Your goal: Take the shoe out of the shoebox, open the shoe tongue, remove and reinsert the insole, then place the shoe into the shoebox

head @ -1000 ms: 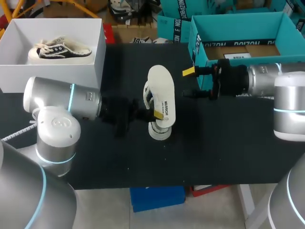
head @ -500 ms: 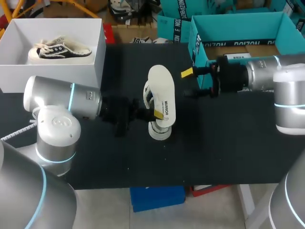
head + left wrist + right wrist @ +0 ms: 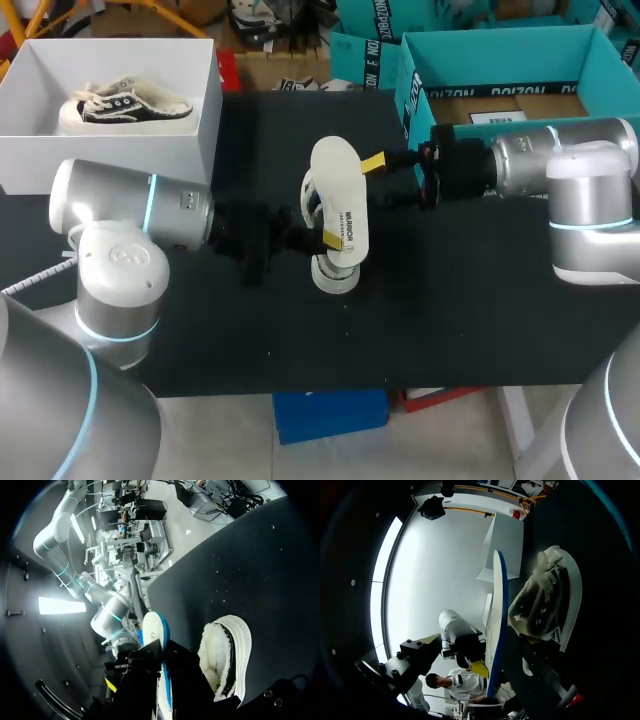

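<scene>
— What is changed?
— The right gripper (image 3: pixel 384 182) is brought closer to the shoe (image 3: pixel 316 202) than a second ago. Its fingers are spread, with one yellow tip just beside the insole (image 3: pixel 346 195).
— And the left gripper (image 3: pixel 312 238)?
— The insole is pinched by it, right beside the shoe. The shoe's fluffy inside is shown by the left wrist view, not the head view.

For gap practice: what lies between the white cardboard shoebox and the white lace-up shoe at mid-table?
Only bare black tabletop separates the white cardboard shoebox and the white lace-up shoe at mid-table, per the head view.
</scene>
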Available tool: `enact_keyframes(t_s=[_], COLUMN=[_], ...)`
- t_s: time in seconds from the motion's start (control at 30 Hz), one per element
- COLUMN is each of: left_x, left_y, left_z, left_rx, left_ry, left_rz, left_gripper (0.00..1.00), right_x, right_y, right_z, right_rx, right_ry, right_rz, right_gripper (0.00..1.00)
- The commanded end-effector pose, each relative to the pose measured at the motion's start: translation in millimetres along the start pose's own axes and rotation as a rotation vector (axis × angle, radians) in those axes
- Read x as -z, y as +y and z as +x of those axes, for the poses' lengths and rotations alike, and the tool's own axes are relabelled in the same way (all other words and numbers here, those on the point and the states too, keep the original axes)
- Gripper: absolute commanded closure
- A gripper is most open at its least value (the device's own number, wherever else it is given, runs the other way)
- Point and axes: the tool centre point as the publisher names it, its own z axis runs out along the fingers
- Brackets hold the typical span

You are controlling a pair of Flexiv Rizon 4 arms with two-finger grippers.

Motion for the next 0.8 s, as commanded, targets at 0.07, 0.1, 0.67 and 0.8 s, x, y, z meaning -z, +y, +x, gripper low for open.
enact_keyframes(t_s=[0.07,0.1,0.67,0.8], left_x=[0,0,0,0], left_y=[-1,-1,-1,-1], left_z=[-0.5,-0.5,-0.5,-0.5], left_rx=[-0.001,-0.001,-0.001,-0.001], left_ry=[0.003,0.003,0.003,0.003], left_rz=[-0.004,-0.004,-0.004,-0.004], left_gripper=[1.00,1.00,1.00,1.00], right_x=[-14,-16,-30,-30], right_y=[7.5,7.7,8.5,8.6], right_z=[-3.5,-3.2,-5.8,-6.1], right_rx=[0.003,0.002,-0.013,-0.015], right_ry=[0.016,0.018,0.020,0.021], right_rz=[0.002,0.005,0.024,0.031], right_gripper=[0.00,0.00,1.00,1.00])
